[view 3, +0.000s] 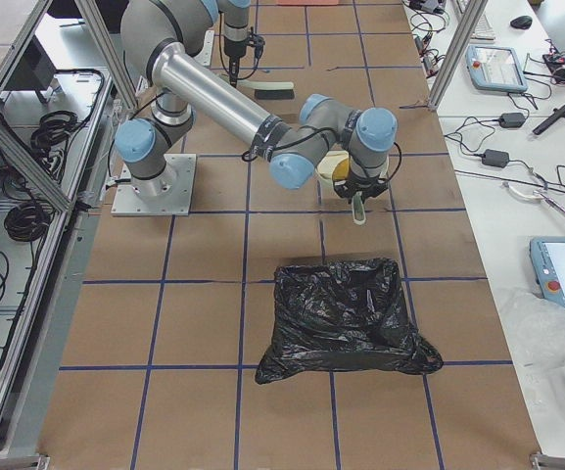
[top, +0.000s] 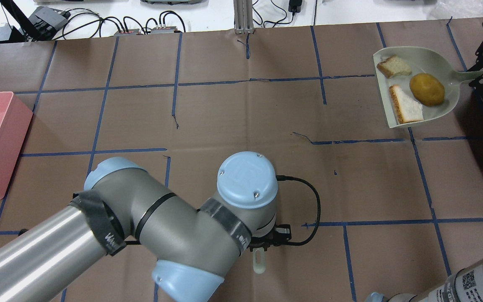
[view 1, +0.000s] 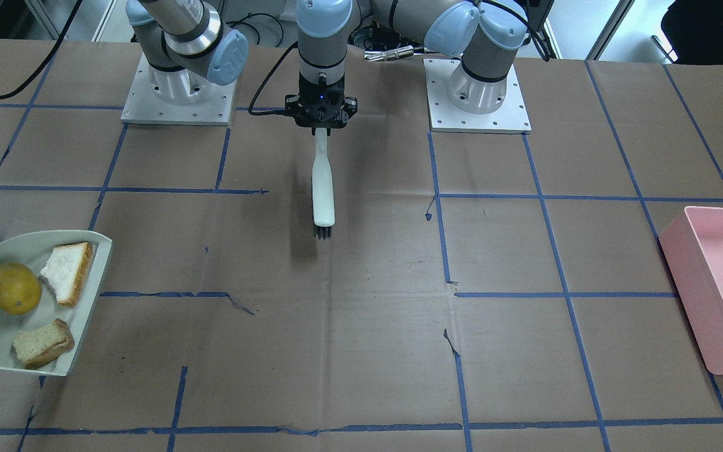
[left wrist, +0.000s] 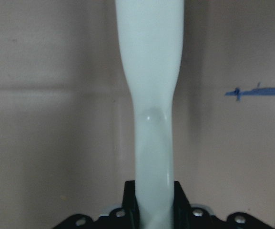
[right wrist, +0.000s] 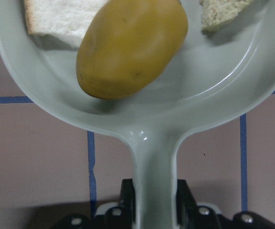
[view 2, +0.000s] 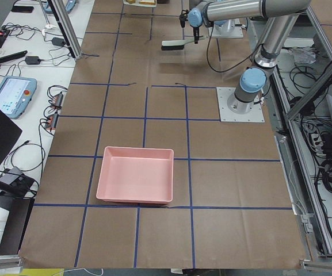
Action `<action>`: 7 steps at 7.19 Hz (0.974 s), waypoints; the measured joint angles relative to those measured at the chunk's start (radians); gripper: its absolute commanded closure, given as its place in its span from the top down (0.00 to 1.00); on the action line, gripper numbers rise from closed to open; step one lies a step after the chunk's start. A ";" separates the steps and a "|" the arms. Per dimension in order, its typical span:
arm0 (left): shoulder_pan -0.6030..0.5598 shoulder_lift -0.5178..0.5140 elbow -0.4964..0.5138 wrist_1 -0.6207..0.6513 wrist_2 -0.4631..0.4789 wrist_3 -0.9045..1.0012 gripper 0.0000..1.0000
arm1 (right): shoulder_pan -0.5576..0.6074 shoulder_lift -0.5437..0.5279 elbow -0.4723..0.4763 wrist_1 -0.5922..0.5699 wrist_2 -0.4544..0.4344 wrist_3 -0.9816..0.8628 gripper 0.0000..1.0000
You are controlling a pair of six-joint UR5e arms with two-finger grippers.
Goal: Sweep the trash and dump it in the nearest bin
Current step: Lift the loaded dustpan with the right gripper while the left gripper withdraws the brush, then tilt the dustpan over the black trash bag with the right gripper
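Where the right gripper is clenched on the dustpan handle, the pan's long axis runs along the table, mouth facing the centre. Potato lies at the pan's back near the handle, its long axis slanted to the handle. Bread slice and bread chunk lie nearer the mouth. Left gripper grasps the brush by its handle end. The brush points away from the robot, bristles at the far tip. Black bag sits near the pan, and the pink bin sits at the table's opposite end.
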 measured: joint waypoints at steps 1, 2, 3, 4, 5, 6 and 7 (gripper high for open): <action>-0.001 0.028 -0.072 0.051 0.000 -0.010 0.00 | -0.015 -0.032 -0.002 0.010 -0.015 -0.004 0.00; -0.002 0.039 -0.130 0.104 0.001 -0.013 0.00 | -0.048 -0.056 -0.013 0.030 -0.032 -0.015 0.00; 0.000 0.035 -0.156 0.136 0.013 -0.013 0.00 | -0.092 -0.067 -0.039 0.065 -0.044 -0.042 0.00; 0.002 0.018 -0.157 0.166 0.047 0.000 0.00 | -0.132 -0.065 -0.083 0.103 -0.062 -0.084 0.00; 0.004 -0.005 -0.151 0.203 0.082 0.029 0.00 | -0.159 -0.053 -0.136 0.137 -0.093 -0.136 0.00; 0.005 -0.034 -0.139 0.234 0.096 0.055 0.00 | -0.180 -0.022 -0.200 0.162 -0.133 -0.204 0.00; 0.003 -0.056 -0.123 0.246 0.098 0.055 0.00 | -0.203 0.026 -0.270 0.176 -0.165 -0.270 0.00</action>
